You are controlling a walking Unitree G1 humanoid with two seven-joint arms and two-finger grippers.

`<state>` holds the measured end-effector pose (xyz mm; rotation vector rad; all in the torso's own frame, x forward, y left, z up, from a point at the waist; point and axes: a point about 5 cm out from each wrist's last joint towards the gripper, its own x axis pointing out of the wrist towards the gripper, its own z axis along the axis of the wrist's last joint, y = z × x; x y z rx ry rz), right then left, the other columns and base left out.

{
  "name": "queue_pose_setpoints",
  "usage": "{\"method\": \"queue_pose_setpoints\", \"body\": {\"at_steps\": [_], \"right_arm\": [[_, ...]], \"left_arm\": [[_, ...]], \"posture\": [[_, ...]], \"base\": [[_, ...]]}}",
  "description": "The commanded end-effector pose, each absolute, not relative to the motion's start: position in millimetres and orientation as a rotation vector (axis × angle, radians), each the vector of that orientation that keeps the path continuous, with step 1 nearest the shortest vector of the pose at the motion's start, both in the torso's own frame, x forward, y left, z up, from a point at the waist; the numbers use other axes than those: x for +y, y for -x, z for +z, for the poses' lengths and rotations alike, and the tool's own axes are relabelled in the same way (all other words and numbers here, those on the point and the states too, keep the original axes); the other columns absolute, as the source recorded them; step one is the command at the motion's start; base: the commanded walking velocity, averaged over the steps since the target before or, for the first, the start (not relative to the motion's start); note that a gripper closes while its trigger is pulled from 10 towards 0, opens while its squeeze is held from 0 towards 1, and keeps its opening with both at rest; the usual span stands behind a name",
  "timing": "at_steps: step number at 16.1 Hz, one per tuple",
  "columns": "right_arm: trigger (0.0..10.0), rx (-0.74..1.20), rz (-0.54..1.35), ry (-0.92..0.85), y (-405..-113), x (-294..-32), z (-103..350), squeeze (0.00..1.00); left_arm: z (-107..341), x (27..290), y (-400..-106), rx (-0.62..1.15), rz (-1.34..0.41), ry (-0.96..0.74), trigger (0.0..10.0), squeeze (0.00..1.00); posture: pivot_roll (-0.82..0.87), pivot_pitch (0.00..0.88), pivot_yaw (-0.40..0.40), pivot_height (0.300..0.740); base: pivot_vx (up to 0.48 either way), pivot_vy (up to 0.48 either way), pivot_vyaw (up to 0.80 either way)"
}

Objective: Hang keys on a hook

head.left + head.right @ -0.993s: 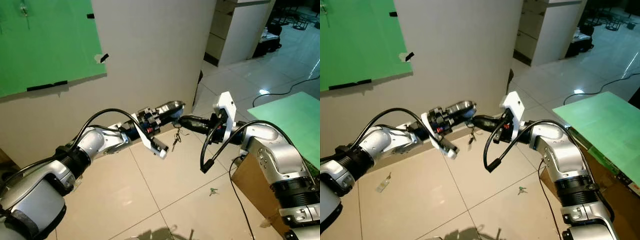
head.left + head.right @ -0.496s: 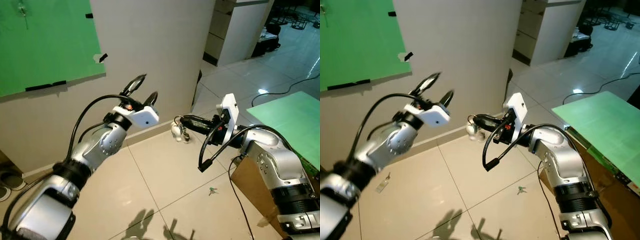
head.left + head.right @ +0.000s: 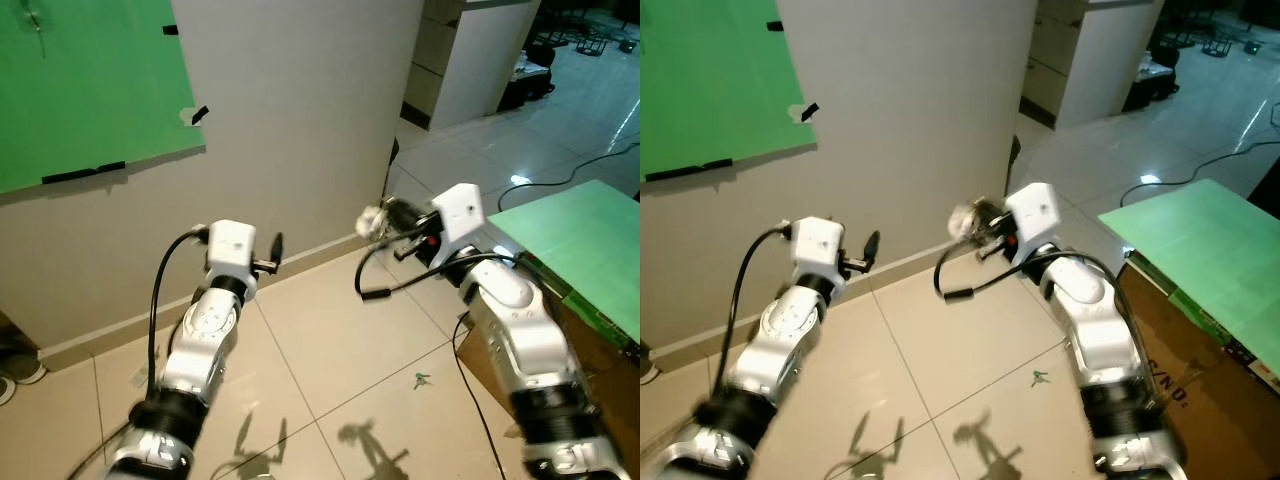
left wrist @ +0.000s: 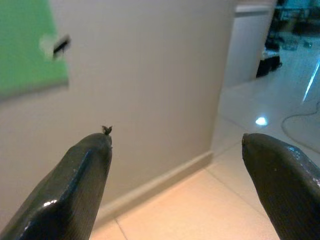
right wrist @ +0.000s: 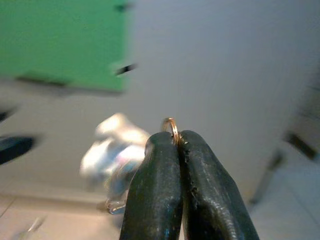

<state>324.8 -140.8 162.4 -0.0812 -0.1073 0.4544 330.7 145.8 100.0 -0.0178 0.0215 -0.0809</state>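
The right hand [image 5: 176,150] is pinching, fingers together, the thin gold ring of the blurred, swinging silver keys [image 5: 114,152] near the grey wall, the left hand [image 4: 175,165] gaping empty; that slim grip risks slipping.

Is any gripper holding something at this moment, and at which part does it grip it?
The right gripper holds the keys by the metal key ring, pinched between its closed fingertips; the bunch hangs blurred beside them. The left gripper is open and holds nothing.
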Motion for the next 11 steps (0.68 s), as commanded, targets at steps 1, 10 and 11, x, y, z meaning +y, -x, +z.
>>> {"method": "queue_pose_setpoints", "body": {"at_steps": [1,10,11], "right_arm": [[0.0,-0.118,0.313,0.066,-321,-151,151,0.00],[0.0,-0.035,0.092,-0.108,-313,-160,107,0.00],[0.0,-0.024,0.122,-0.113,-313,-157,106,0.00]], "left_arm": [[99,157,-327,0.042,0.025,0.119,10.0,0.00],[113,165,-313,0.006,0.081,0.040,10.0,0.00],[113,164,-312,0.010,0.078,0.037,10.0,0.00]], "posture": [[0.07,0.000,0.006,0.740],[0.07,0.000,0.029,0.740],[0.07,0.000,0.028,0.740]], "base": [[0.000,0.000,0.00],[0.213,0.000,0.22],[0.480,0.000,0.00]]}}
